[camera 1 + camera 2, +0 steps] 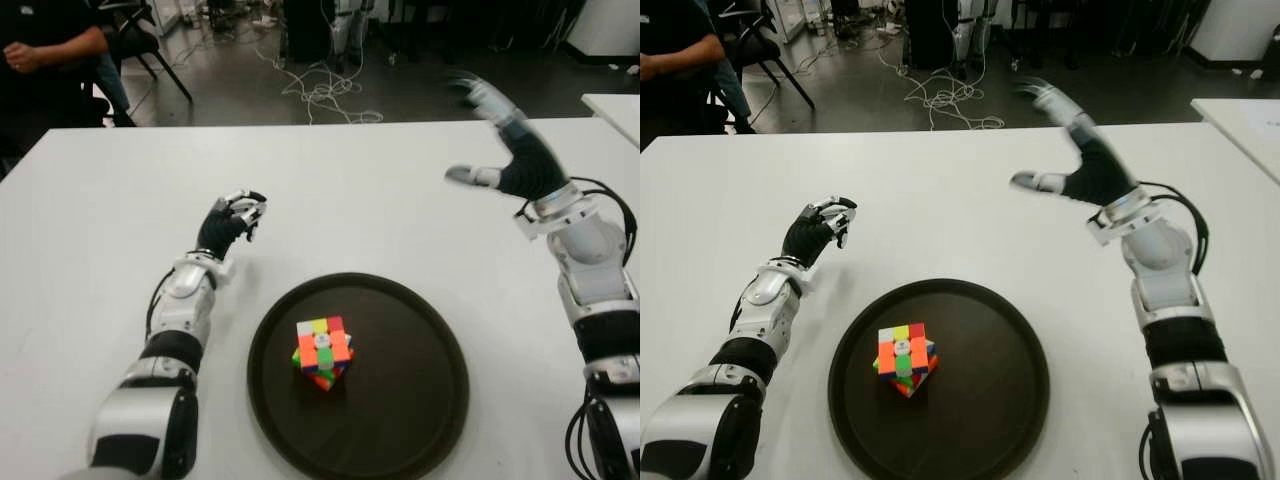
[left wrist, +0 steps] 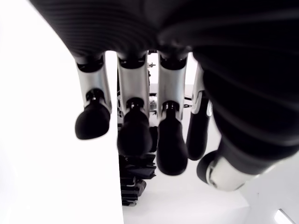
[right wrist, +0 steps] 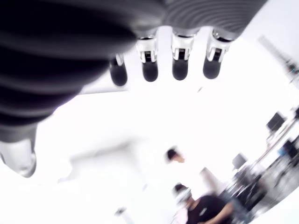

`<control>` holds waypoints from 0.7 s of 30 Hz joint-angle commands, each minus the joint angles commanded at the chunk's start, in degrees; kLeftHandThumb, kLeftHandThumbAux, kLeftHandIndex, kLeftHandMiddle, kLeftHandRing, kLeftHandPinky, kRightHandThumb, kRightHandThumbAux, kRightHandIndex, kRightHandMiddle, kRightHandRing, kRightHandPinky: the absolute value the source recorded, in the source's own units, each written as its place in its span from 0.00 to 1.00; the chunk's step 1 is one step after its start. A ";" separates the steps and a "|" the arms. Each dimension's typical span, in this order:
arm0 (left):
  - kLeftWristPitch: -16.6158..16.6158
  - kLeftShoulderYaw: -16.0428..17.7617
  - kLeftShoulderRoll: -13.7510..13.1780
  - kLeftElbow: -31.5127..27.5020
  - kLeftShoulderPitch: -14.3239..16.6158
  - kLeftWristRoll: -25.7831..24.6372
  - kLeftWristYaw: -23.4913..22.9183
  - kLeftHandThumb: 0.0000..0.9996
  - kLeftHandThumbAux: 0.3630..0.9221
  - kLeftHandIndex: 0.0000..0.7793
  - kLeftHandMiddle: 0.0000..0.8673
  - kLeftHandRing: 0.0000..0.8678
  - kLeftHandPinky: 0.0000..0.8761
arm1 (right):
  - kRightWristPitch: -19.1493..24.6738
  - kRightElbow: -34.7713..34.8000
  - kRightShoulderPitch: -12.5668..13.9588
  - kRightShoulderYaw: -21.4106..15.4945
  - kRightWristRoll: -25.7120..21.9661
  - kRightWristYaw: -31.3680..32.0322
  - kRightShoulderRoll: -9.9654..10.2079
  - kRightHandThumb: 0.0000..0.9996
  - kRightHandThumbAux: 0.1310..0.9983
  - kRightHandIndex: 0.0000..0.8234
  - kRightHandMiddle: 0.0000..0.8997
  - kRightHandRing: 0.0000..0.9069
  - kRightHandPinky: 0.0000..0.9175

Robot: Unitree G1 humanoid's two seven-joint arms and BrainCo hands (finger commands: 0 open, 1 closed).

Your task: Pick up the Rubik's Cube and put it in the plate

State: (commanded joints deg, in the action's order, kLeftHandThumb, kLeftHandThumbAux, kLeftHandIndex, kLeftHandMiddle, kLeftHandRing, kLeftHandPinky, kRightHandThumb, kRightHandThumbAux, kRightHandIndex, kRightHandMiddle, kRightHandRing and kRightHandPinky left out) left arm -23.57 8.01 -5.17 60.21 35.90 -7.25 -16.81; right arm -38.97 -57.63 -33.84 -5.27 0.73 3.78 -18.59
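The Rubik's Cube (image 1: 322, 352) stands tilted on the dark round plate (image 1: 420, 400) near the table's front edge. Nothing touches it. My right hand (image 1: 500, 140) is raised above the table, behind and to the right of the plate, fingers spread with nothing in them. In the right wrist view the fingertips (image 3: 181, 70) stand extended and apart. My left hand (image 1: 236, 218) shows to the left of the plate and behind it, its fingers curled with nothing held. The left wrist view shows those fingers (image 2: 133, 135) bent inward.
The white table (image 1: 100, 230) stretches wide on both sides. A second white table (image 1: 615, 108) shows at the far right. A seated person (image 1: 45, 45) is at the back left, beyond the table. Cables (image 1: 320, 90) lie on the floor behind.
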 joint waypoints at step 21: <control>-0.71 -0.46 -0.20 0.72 0.41 1.41 1.29 0.68 0.64 0.55 0.85 0.87 0.86 | 15.16 5.94 0.25 -0.85 -1.29 -5.17 8.08 0.21 0.72 0.23 0.29 0.29 0.32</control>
State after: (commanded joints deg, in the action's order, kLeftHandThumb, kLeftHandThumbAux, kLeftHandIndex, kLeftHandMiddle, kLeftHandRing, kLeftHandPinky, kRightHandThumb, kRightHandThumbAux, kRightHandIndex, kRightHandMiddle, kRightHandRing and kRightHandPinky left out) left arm -24.28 7.55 -5.36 60.93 36.31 -5.84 -15.52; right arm -23.80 -51.69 -33.59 -6.12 -0.56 -1.39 -10.51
